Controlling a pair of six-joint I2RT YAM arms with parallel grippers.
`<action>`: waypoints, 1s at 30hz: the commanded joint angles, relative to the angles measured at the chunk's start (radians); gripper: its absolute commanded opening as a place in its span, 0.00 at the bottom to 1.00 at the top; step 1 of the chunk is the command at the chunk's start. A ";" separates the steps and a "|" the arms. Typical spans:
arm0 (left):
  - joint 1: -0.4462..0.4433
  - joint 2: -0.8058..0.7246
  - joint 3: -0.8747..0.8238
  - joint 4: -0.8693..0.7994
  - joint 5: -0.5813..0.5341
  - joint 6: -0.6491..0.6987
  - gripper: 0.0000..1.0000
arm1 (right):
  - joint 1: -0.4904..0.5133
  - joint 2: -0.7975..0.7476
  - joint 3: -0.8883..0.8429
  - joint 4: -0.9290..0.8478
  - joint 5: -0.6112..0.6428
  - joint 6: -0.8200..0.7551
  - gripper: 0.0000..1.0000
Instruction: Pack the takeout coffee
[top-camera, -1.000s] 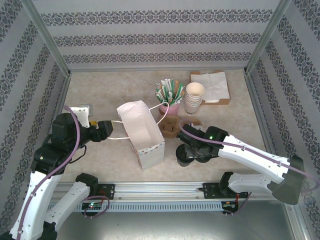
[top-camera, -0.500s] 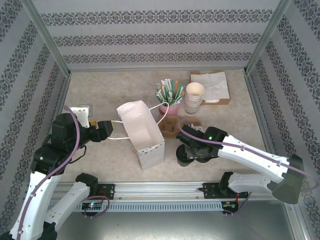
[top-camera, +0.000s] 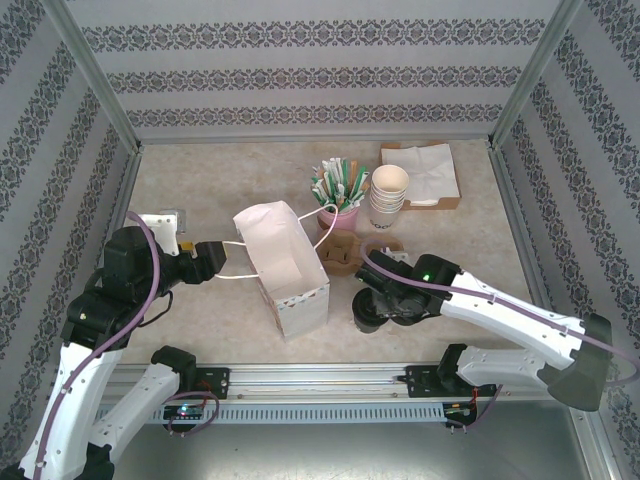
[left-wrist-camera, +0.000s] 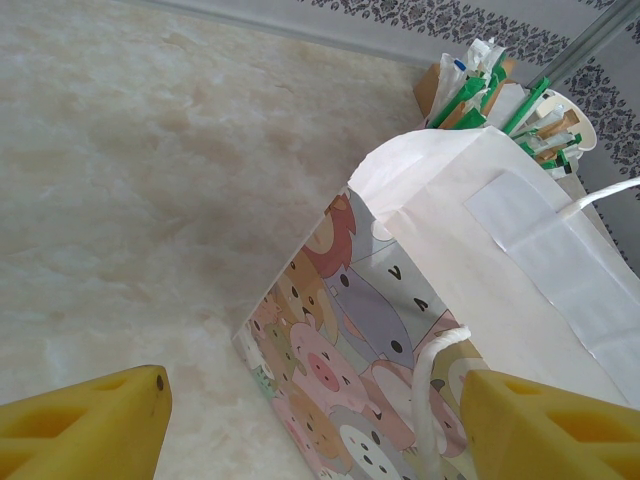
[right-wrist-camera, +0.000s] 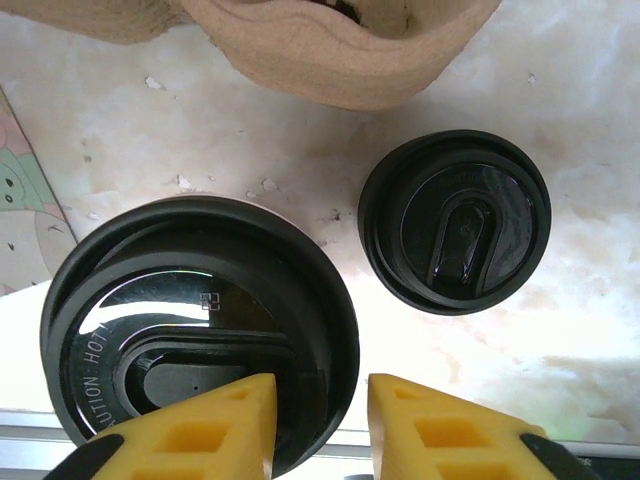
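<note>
Plainly, the takeout coffee (right-wrist-camera: 195, 300) looks dark, round and glossy-topped.

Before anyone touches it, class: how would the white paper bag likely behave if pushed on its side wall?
The paper bag stands tall, open and apparently empty on a narrow base, so it would probably slide or tip. Its thin paper walls look likely to buckle rather than resist.

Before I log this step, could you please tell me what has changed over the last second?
The right end effector has edged slightly to the right above the takeout coffee, its jaws now a little apart. The left end effector stays open beside the paper bag; bag, loose lid and cup stack are unmoved.
</note>
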 joint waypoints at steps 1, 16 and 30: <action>0.007 -0.004 0.002 0.010 -0.015 0.016 0.77 | 0.011 -0.027 0.037 -0.027 0.031 0.006 0.35; 0.008 -0.013 0.007 0.006 -0.027 0.010 0.77 | 0.046 -0.076 -0.011 0.112 -0.004 -0.049 0.93; 0.008 -0.013 0.001 0.007 -0.024 0.006 0.77 | 0.060 0.029 -0.055 0.141 0.005 -0.020 0.83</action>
